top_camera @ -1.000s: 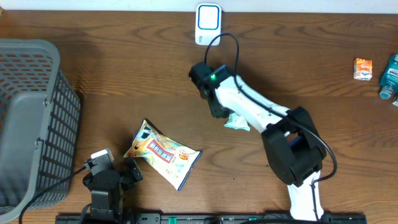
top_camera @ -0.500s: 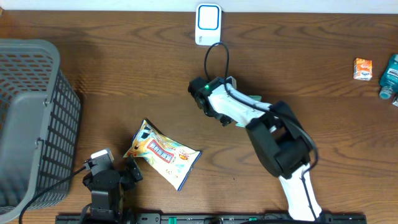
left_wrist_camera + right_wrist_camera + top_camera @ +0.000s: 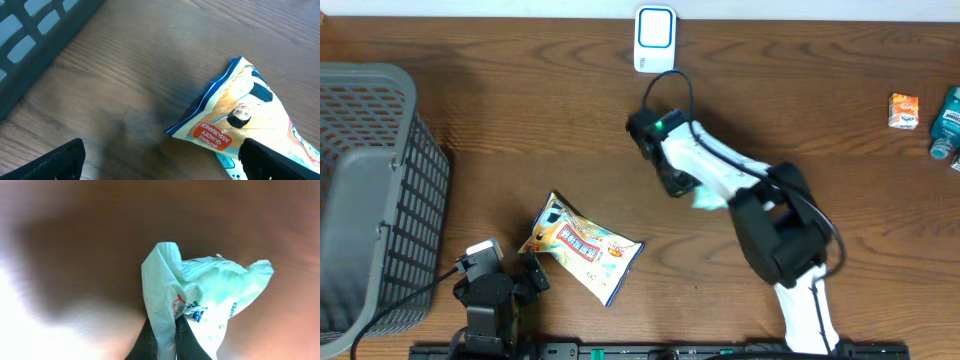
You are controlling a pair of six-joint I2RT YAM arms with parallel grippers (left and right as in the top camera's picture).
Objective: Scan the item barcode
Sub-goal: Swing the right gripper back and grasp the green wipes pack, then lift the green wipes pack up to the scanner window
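Because the right gripper [image 3: 163,330] pinches only a crumpled edge of the pale green wipes packet [image 3: 215,292], mid-table short of the scanner [image 3: 654,36], the film could slip free or fold over its barcode. Its 2 jaws are clamped tight on that fold; the left gripper [image 3: 160,162] gapes wide, empty, near the snack bag [image 3: 240,115].

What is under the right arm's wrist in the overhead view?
A pale green wipes packet, pinched in the right gripper. The arm covers most of it overhead; no barcode shows in either view.
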